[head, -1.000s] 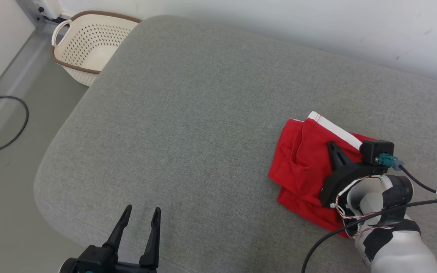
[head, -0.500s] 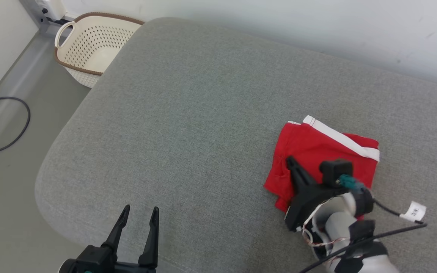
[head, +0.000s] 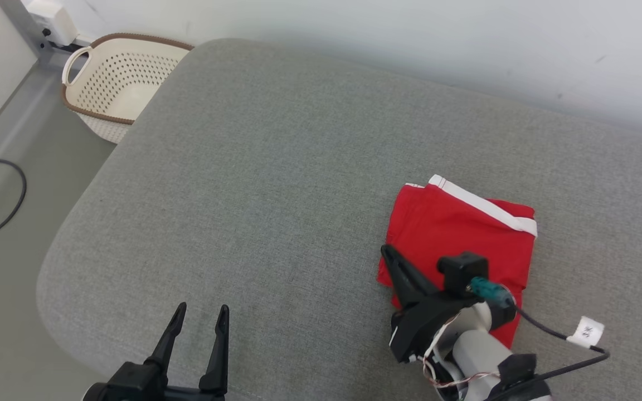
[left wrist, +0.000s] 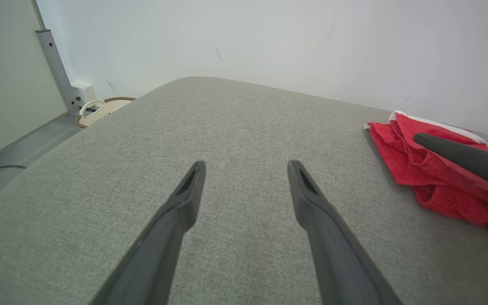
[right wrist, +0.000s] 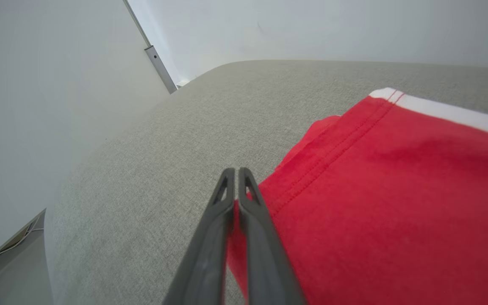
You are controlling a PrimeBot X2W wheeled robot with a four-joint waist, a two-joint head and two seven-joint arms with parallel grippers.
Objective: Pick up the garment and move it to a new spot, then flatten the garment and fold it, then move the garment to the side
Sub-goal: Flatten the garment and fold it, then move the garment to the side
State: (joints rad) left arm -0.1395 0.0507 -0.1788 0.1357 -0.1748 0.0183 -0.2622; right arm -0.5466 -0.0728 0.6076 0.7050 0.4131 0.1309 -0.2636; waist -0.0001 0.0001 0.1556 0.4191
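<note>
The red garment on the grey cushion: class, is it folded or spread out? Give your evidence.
Folded. The red garment lies as a compact rectangle, with layered edges visible along one side.

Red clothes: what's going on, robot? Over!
Left hand open over bare cushion. Right hand shut above red garment's left edge. Garment folded, flat on cushion. Nothing in the way.

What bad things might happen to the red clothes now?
1. The right gripper hangs with its jaws shut at the left edge of the folded red garment. If it slides sideways, it may snag the top layer and undo the fold.
2. The cable trails from the wrist beside the garment on the grey cushion. It could catch the cloth and drag it.
</note>
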